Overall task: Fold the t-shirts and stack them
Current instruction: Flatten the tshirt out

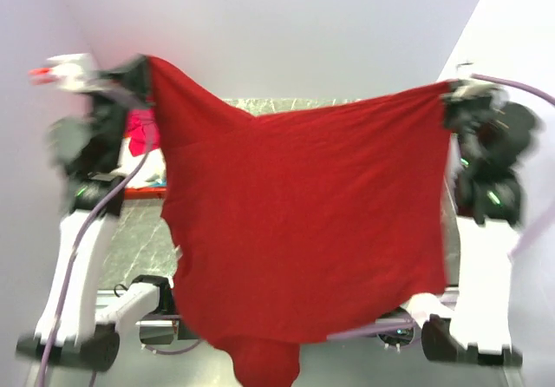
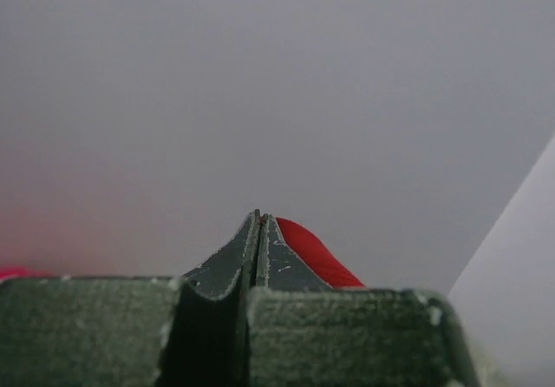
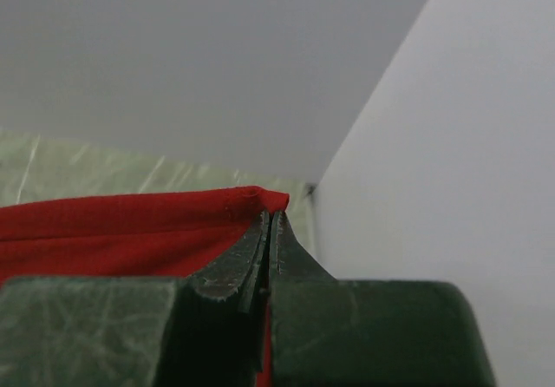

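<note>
A big dark red t-shirt [image 1: 303, 222] is held up in the air, spread wide like a sheet on a line. One top corner is pinched by the left gripper [image 1: 132, 76], and the other top corner is pinched by the right gripper [image 1: 453, 102]. Both grippers are squeezed tight, with no gap between the fingers and only thin cloth caught there. In the left wrist view just a small bit of red is seen beside the fingers. In the right wrist view a red hem is seen running away to the left from the fingertips. The long top edge of the t-shirt is stretched from side to side between the two grippers, and it is dipped a little in the middle. The left corner is held higher than the right one. From that edge the rest of the cloth is swung out in the air toward the near side, and its lowest part is seen in front of the arm bases at the near edge of the table [image 1: 143, 244]. So the t-shirt is shared evenly, and neither arm can be called nearer. It is judged that the cloth must be lowered onto the table and laid flat for folding. A pink shirt [image 1: 139, 131] is glimpsed behind the left arm, near a red crate rim [image 1: 143, 193]. No brand, label or writing can be read on anything.
</note>
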You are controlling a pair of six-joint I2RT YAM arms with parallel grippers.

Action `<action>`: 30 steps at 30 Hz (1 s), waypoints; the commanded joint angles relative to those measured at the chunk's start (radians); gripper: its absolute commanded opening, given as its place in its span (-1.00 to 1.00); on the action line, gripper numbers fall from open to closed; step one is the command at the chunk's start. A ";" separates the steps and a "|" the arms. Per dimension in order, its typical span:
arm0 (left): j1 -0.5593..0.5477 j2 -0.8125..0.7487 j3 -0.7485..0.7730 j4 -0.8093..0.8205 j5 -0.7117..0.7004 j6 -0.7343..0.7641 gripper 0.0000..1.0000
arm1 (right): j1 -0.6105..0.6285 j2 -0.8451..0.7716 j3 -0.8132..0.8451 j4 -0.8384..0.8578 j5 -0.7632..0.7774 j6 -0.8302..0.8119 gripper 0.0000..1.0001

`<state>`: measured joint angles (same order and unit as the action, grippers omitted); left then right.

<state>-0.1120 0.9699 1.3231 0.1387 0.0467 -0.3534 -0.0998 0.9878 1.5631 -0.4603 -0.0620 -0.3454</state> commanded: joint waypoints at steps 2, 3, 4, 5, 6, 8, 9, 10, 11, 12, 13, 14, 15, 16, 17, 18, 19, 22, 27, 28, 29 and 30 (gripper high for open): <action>0.005 0.172 -0.172 0.162 -0.034 -0.009 -0.99 | -0.020 0.072 -0.265 0.252 -0.124 0.020 -1.00; 0.005 0.259 -0.188 0.215 -0.036 -0.016 -0.99 | -0.021 0.130 -0.300 0.285 -0.139 0.011 -1.00; 0.005 0.312 -0.190 0.229 -0.025 -0.019 -0.99 | -0.021 0.167 -0.329 0.323 -0.153 0.002 -1.00; 0.005 0.366 -0.177 0.242 -0.018 -0.025 -0.99 | -0.021 0.207 -0.354 0.392 -0.159 0.000 -1.00; 0.005 0.485 -0.161 0.252 -0.008 -0.035 -0.99 | -0.021 0.301 -0.376 0.420 -0.159 -0.012 -1.00; 0.005 0.681 -0.044 0.225 0.031 -0.039 -0.99 | -0.020 0.409 -0.355 0.457 -0.154 -0.030 -1.00; 0.005 0.746 0.006 0.173 0.041 -0.039 -0.99 | -0.020 0.524 -0.333 0.488 -0.148 -0.036 -1.00; 0.005 0.810 0.118 0.148 0.051 -0.039 -0.99 | -0.021 0.582 -0.302 0.488 -0.139 -0.041 -1.00; 0.005 0.922 0.175 0.122 0.058 -0.039 -0.99 | -0.020 0.636 -0.237 0.482 -0.119 -0.041 -1.00; 0.005 0.975 0.230 0.090 0.061 -0.039 -0.99 | -0.018 0.732 -0.201 0.476 -0.108 -0.044 -1.00; 0.005 1.024 0.339 0.038 0.068 -0.041 -0.99 | -0.018 0.777 -0.169 0.470 -0.096 -0.043 -1.00; 0.005 1.108 0.390 0.009 0.070 -0.039 -0.99 | -0.018 0.816 -0.103 0.466 -0.072 -0.041 -1.00; 0.005 1.144 0.436 -0.013 0.074 -0.039 -0.99 | -0.018 0.884 -0.069 0.466 -0.061 -0.041 -1.00; 0.005 1.174 0.512 -0.045 0.076 -0.039 -0.99 | -0.018 0.916 -0.040 0.448 -0.052 -0.040 -1.00; 0.005 1.202 0.546 -0.060 0.076 -0.039 -0.99 | -0.018 0.943 0.018 0.434 -0.042 -0.043 -1.00; 0.005 1.245 0.579 -0.073 0.073 -0.032 -0.99 | -0.018 0.989 0.044 0.427 -0.026 -0.040 -1.00; 0.005 1.262 0.625 -0.080 0.074 -0.029 -0.99 | -0.018 1.006 0.067 0.422 -0.022 -0.037 -1.00; 0.006 1.305 0.682 -0.097 0.084 -0.022 -0.99 | -0.020 1.046 0.113 0.431 0.008 -0.026 -1.00; 0.008 1.276 0.651 -0.048 0.119 -0.025 -0.99 | -0.020 1.040 0.111 0.449 0.005 -0.012 -1.00; 0.008 1.265 0.624 -0.038 0.131 -0.024 -0.99 | -0.020 1.037 0.107 0.454 0.002 -0.010 -1.00; 0.008 1.242 0.610 -0.030 0.137 -0.025 -0.99 | -0.020 1.025 0.092 0.457 0.001 -0.007 -1.00; 0.008 1.228 0.593 -0.012 0.145 -0.024 -0.99 | -0.020 1.017 0.083 0.456 -0.001 -0.006 -1.00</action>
<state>-0.1097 2.2814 1.9430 0.0639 0.1471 -0.3832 -0.1120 2.0502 1.6436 -0.0586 -0.0792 -0.3656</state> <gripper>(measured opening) 0.012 0.007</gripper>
